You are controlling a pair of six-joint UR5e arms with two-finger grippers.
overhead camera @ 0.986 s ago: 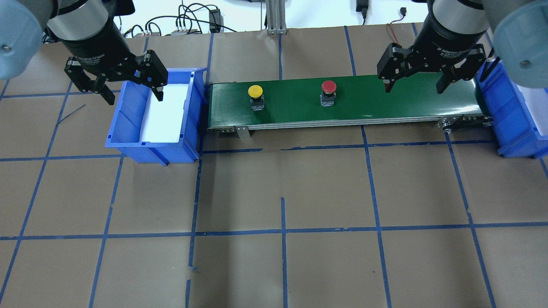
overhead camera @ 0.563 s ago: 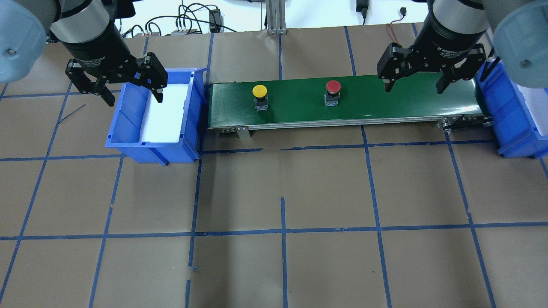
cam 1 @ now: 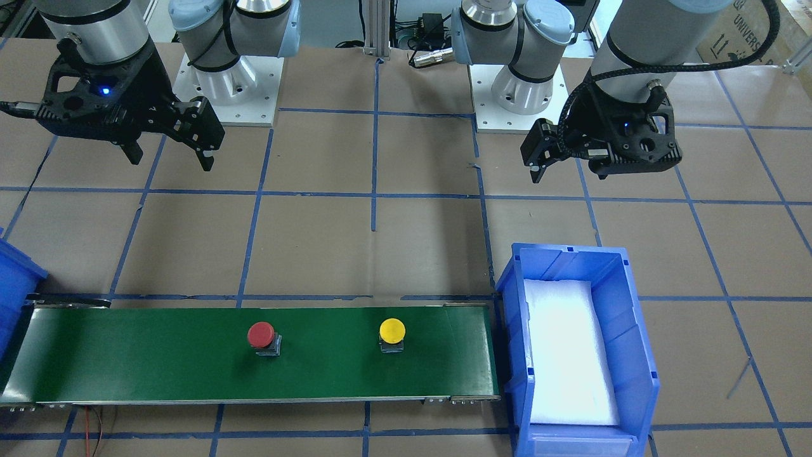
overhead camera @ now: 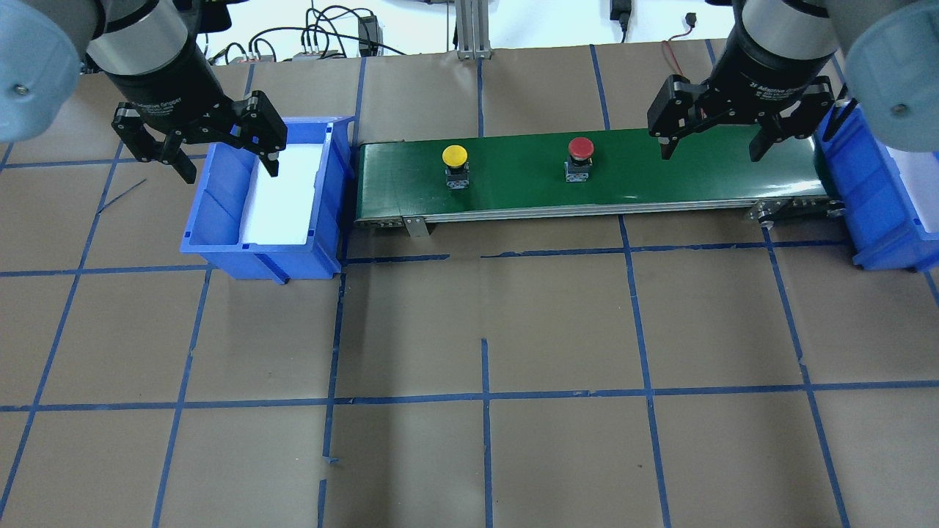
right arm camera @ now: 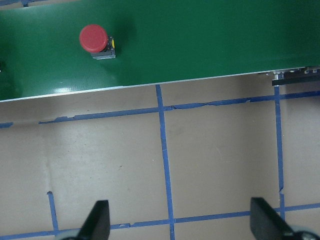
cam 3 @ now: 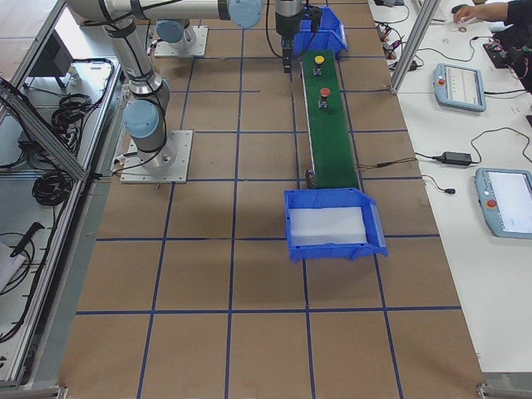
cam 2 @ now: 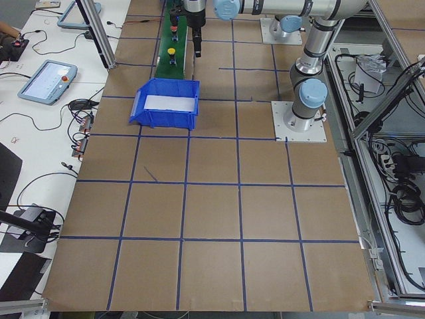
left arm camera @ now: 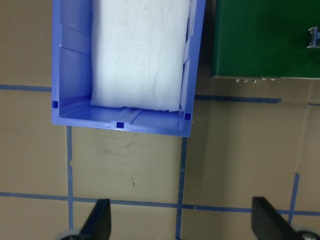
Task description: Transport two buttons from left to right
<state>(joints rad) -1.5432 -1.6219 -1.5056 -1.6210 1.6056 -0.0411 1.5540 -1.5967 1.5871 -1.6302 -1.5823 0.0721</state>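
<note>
The yellow-capped button (overhead camera: 455,155) and the red-capped button (overhead camera: 581,148) stand upright on the green conveyor belt (overhead camera: 697,176), yellow to the left of red. They also show in the front view, the yellow button (cam 1: 392,331) and the red button (cam 1: 261,334). The red button also shows in the right wrist view (right arm camera: 93,39). My left gripper (overhead camera: 220,147) is open and empty above the left blue bin (overhead camera: 220,242). My right gripper (overhead camera: 710,139) is open and empty above the table in front of the belt's right part, right of the red button.
The left bin holds a white foam pad (overhead camera: 282,194). A second blue bin (overhead camera: 880,213) stands at the belt's right end. Blue tape lines grid the brown table. Cables lie at the far edge (overhead camera: 330,37).
Both buttons have moved to the right along the belt. The two grippers have stayed almost still, both open.
</note>
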